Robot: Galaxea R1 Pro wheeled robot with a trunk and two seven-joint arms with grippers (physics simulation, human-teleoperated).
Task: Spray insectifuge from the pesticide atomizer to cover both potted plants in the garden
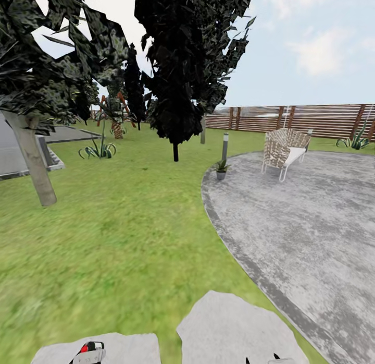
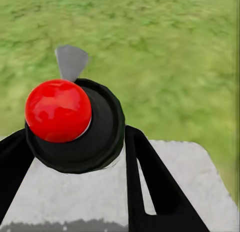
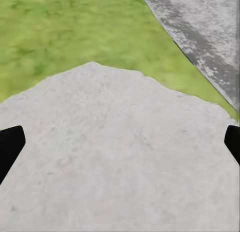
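Red-capped pesticide atomizer (image 2: 75, 124) clamped in left gripper (image 2: 75, 157), low over stepping stone (image 1: 237, 330). Right gripper (image 3: 120, 142) spread wide, holding nothing. One potted plant (image 1: 222, 169) far off at paved patch (image 1: 312, 223) edge. Risks: bottle slipping during drive, spraying short of leaves.

L end effector (image 1: 87, 353) sits low at bottom edge of head view, arm tucked close to body. In L wrist view its two black fingers (image 2: 150, 182) stand either side of pesticide atomizer (image 2: 75, 124), clamped on it. R end effector (image 1: 263, 360) barely pokes in at bottom edge, low too. R wrist view: black fingertips (image 3: 10, 147) far apart, nothing between them.
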